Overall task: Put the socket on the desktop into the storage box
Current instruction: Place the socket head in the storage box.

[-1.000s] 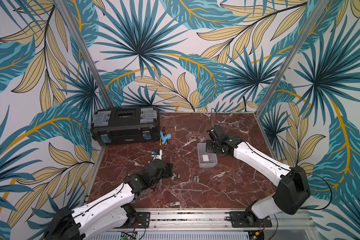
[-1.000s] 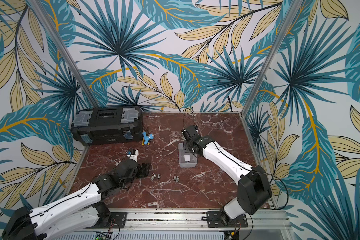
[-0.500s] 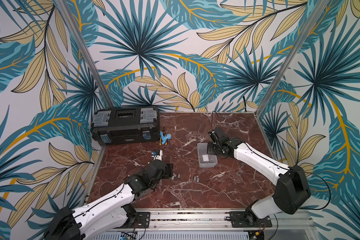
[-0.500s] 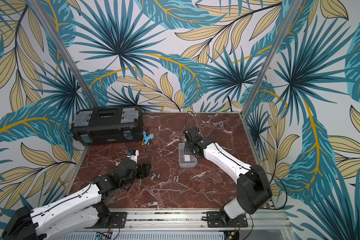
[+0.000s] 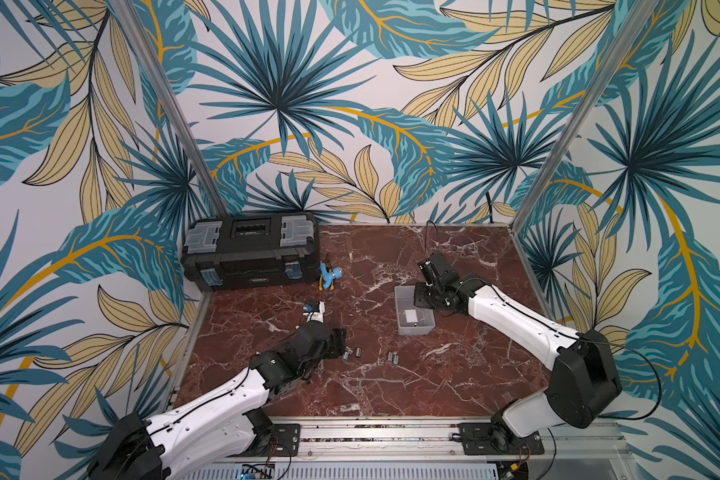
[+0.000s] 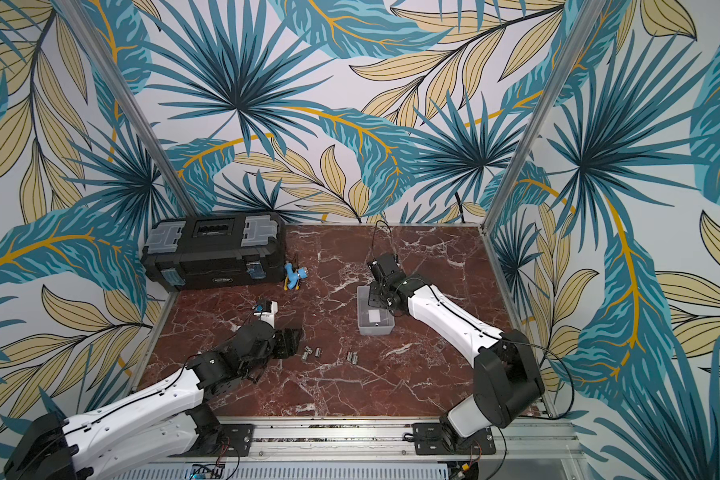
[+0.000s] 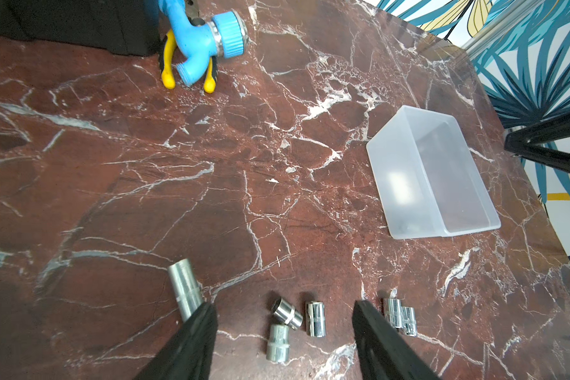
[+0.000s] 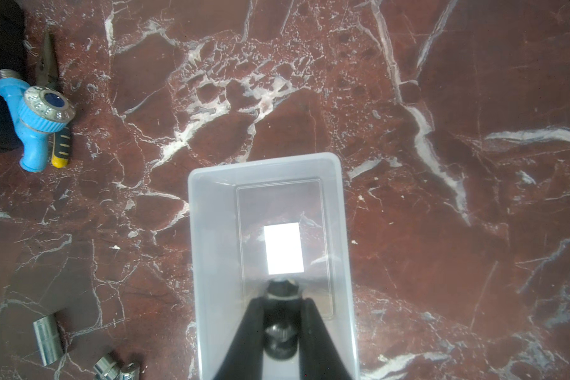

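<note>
The storage box [image 5: 416, 330] [image 6: 375, 329] [image 8: 211, 246] stands on the desktop [image 5: 391, 257], translucent, with a white label on its bottom. Above the box's far end my right gripper [image 5: 421, 297] [image 6: 377, 297] [image 8: 282, 297] is shut on a dark, shiny socket [image 8: 281, 330]. Several chrome sockets [image 5: 352, 353] [image 6: 312, 353] lie in front of the box. My left gripper [image 5: 341, 343] [image 6: 296, 341] [image 7: 283, 306] hangs open low over them. Three short sockets [image 7: 315, 318] lie between its fingers [image 7: 198, 332], a long one [image 7: 185, 291] just outside, and a pair [image 7: 400, 316] beyond the other finger.
A large black toolbox [image 5: 250, 253] stands at the back left. A blue tap fitting [image 5: 329, 274] [image 7: 208, 36] lies on yellow-handled pliers beside it. Aluminium rails [image 5: 391, 432] edge the desktop, and patterned walls close three sides.
</note>
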